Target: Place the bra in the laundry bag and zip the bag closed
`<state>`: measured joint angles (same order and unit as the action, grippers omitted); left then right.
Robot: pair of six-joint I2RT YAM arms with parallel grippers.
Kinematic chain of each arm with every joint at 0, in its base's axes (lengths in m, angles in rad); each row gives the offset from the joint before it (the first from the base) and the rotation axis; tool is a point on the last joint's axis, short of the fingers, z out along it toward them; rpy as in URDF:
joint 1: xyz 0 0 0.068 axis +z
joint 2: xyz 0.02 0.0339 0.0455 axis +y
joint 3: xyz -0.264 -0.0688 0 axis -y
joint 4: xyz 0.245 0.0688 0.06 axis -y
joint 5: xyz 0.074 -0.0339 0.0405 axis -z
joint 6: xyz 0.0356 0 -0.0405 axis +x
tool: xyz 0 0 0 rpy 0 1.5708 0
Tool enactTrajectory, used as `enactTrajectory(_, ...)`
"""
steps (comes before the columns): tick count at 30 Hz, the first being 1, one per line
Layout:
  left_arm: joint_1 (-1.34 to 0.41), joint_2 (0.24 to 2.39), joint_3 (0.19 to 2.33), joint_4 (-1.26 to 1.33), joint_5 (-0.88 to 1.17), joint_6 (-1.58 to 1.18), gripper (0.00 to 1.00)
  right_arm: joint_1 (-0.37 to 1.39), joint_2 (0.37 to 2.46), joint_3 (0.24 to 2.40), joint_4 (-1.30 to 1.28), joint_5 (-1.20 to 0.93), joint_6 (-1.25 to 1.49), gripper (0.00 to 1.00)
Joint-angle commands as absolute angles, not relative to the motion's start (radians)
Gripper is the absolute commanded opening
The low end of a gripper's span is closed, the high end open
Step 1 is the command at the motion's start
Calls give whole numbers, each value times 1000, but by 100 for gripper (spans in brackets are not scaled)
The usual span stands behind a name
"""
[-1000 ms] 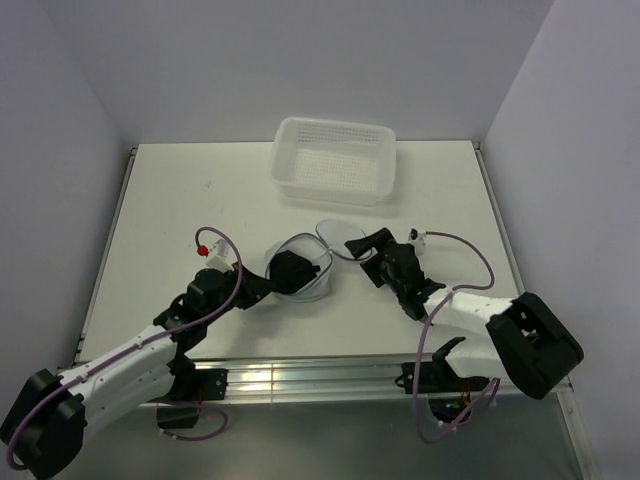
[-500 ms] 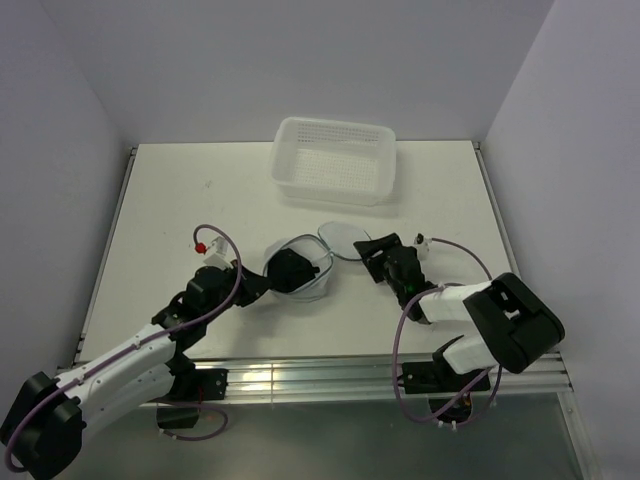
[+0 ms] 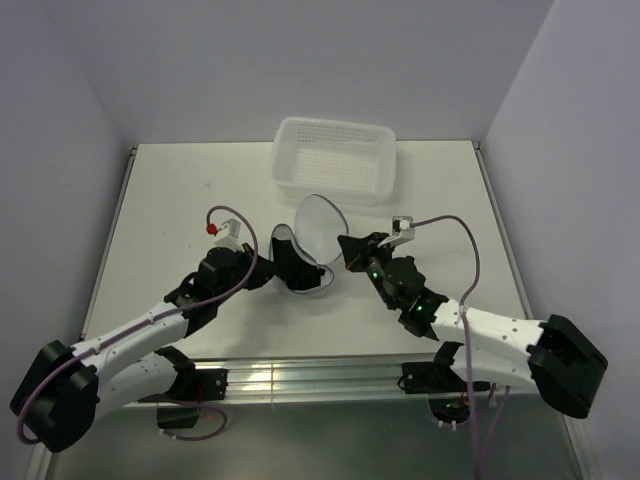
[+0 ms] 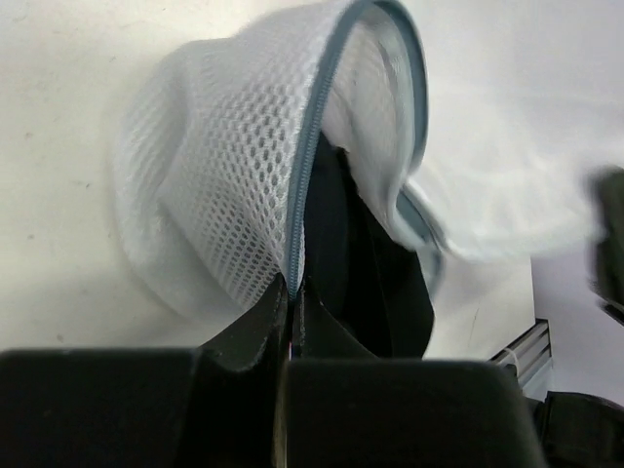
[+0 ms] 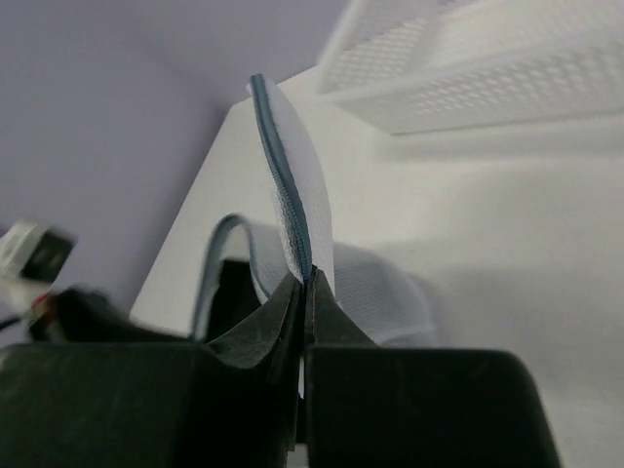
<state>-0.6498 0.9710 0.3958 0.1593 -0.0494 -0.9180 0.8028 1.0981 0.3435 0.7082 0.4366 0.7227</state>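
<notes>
The white mesh laundry bag (image 3: 316,232) stands open in the middle of the table, its upper half (image 5: 297,185) lifted upright. The black bra (image 3: 292,268) lies inside the lower half (image 4: 224,185); in the left wrist view the bra (image 4: 370,283) shows dark behind the grey zipper rim. My left gripper (image 3: 270,270) is shut on the lower half's zipper rim (image 4: 297,244) from the left. My right gripper (image 3: 345,252) is shut on the upper half's zipper rim (image 5: 292,229) from the right.
A rectangular white perforated basket (image 3: 334,160) stands at the back of the table, just behind the bag. Purple walls close in the sides and back. A metal rail (image 3: 300,380) runs along the near edge between the arm bases.
My right gripper moved left onto the bag's upper half, shut on its rim and lifted it upright. My left gripper finished shutting on the lower rim and shifted slightly toward the back of the table.
</notes>
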Motion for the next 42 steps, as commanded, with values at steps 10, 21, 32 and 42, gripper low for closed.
enactTrajectory(10, -652, 1117, 494, 373, 64, -842, 0, 1205, 1245, 833, -61, 567, 153, 2)
enactTrajectory(21, -643, 1051, 459, 356, 124, -859, 0, 1258, 1382, 936, -216, 1081, 215, 6)
enactTrajectory(32, -575, 1140, 429, 497, 236, -850, 0, 1364, 1485, 965, -36, 681, 127, 55)
enactTrajectory(42, -503, 1101, 374, 517, 291, -844, 0, 1267, 1108, 869, -104, 410, 215, 94)
